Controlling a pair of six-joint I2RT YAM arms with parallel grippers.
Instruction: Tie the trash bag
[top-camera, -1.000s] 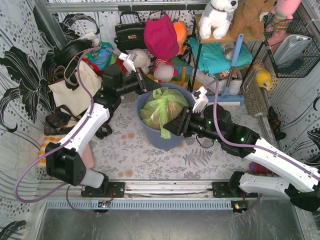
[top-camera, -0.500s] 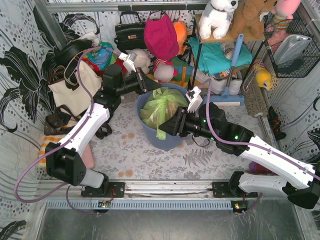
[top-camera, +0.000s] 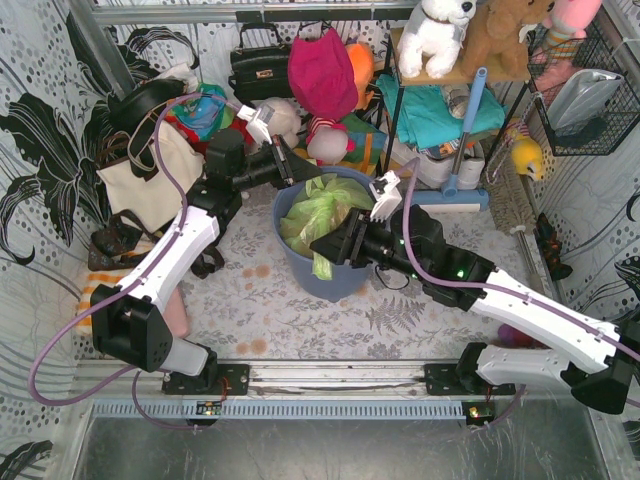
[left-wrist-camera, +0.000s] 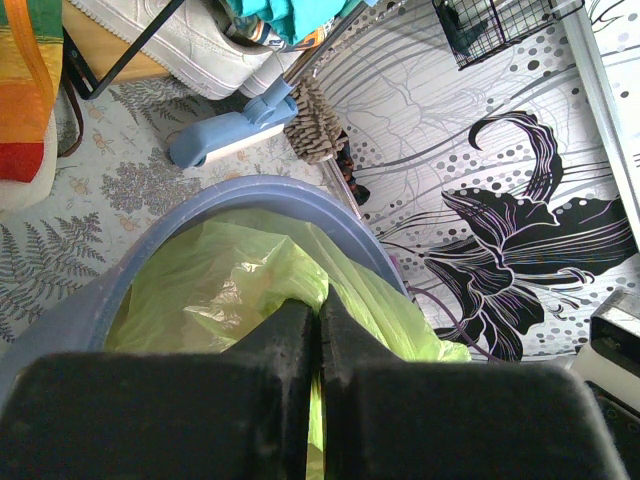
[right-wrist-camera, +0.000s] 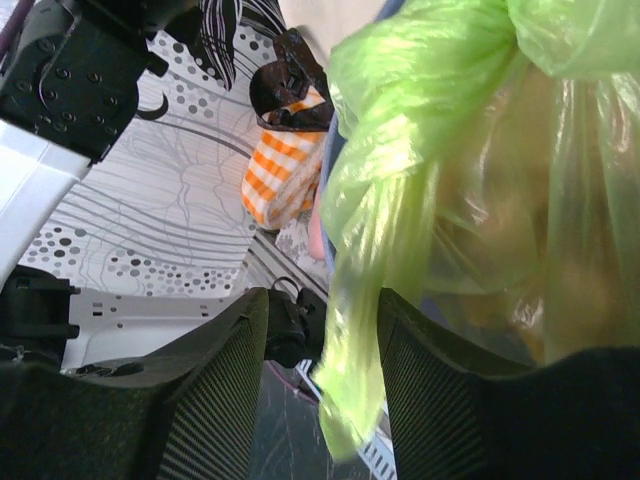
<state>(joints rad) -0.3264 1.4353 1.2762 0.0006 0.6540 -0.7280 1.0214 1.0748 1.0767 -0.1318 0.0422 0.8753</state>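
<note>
Right gripper (top-camera: 323, 246) shifts left across the bin (top-camera: 308, 286), jaws apart around the trash bag's (top-camera: 318, 212) loose tail; left gripper (left-wrist-camera: 320, 315) clamps its far edge. You're still gathering ends. Next, close right on that tail.

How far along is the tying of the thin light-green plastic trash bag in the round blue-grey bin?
Done: the edge of the light-green plastic trash bag is gathered into a twisted tail. In hand: the left gripper is shut on bag plastic; the right gripper stands open around the tail. Left: crossing and knotting; no knot shows.
</note>
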